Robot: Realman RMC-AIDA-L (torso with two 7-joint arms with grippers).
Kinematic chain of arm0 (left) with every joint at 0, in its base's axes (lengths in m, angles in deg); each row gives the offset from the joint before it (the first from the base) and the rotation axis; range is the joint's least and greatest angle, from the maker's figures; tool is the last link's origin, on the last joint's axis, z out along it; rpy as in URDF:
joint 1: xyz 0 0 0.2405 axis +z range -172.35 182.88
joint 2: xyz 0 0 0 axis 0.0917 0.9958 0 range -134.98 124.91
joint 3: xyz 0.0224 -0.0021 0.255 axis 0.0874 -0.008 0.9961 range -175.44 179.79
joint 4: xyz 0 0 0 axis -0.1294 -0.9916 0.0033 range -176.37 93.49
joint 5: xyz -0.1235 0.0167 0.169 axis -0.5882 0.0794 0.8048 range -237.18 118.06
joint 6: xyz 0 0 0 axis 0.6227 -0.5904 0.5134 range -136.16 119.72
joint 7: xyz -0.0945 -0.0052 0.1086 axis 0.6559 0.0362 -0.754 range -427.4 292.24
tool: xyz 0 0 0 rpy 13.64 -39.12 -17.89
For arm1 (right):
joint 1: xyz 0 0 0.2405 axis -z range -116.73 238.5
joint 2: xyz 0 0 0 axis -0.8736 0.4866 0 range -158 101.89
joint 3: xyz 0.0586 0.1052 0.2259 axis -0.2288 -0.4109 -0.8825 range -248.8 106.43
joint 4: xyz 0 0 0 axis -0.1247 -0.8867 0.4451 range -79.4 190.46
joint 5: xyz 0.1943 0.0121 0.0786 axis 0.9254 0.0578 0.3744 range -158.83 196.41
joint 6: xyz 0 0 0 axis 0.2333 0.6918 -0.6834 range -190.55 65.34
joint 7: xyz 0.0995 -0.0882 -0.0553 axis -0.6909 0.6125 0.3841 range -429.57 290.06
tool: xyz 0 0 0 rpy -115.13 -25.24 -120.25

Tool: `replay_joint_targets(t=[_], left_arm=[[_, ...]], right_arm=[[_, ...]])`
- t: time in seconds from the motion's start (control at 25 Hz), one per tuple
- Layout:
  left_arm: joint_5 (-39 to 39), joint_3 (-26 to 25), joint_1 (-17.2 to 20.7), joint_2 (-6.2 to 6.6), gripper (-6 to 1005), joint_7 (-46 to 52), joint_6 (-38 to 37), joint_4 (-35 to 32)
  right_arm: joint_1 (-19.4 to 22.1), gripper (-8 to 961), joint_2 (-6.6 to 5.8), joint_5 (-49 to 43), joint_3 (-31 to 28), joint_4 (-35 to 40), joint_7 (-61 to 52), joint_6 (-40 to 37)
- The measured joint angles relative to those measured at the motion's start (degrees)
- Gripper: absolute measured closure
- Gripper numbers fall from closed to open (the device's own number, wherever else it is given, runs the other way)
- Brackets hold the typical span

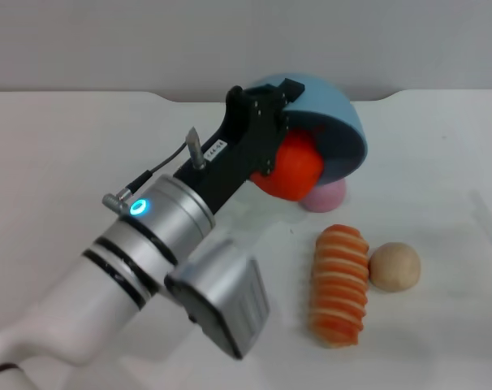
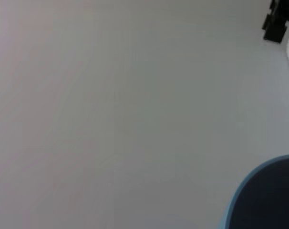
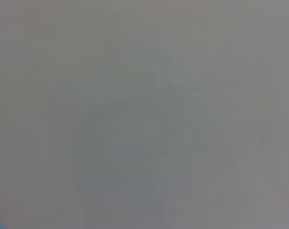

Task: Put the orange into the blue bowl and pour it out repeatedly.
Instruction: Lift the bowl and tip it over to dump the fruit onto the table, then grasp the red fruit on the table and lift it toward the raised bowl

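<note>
Head view: the left gripper (image 1: pixel 291 101) is clamped on the rim of the blue bowl (image 1: pixel 343 114), tipped steeply, evidently to pour; the orange (image 1: pixel 291 166), bright red-orange and round, sits at its mouth above the table (image 1: pixel 67 162). Left wrist view: the bowl's rim (image 2: pixel 240 195) shows. Right wrist view: blank surface; right gripper unseen.

A bare robot test bench: plain white table (image 1: pixel 59 162), blank grey wall, toy food (image 1: pixel 338 284) as props.
</note>
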Motion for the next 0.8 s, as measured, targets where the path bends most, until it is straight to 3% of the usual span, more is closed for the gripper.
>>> replay_joint_targets(t=[0.2, 0.44, 0.6, 0.8], left_arm=[[0.0, 2.8, 0.1, -0.18, 1000, -4.7, 6.3, 3.1], [-5.5, 3.5, -0.4, -0.41, 1000, -5.3, 6.7, 2.6], [-22.4, 1.5, -0.6, -0.25, 1000, -5.2, -3.8, -6.7], [-42.8, -10.2, -2.2, -0.05, 999, -5.0, -27.8, -16.0]], right_arm=[[-0.2, 290, 0.0, 0.0, 0.2, -0.2, 0.0, 0.3], [-0.4, 290, 0.0, 0.0, -0.1, -0.4, -0.1, 0.3], [-0.5, 290, -0.19, 0.0, -0.3, -0.3, -6.3, 0.3], [-0.5, 290, -0.54, -1.2, 0.2, 5.8, -18.9, 0.3]])
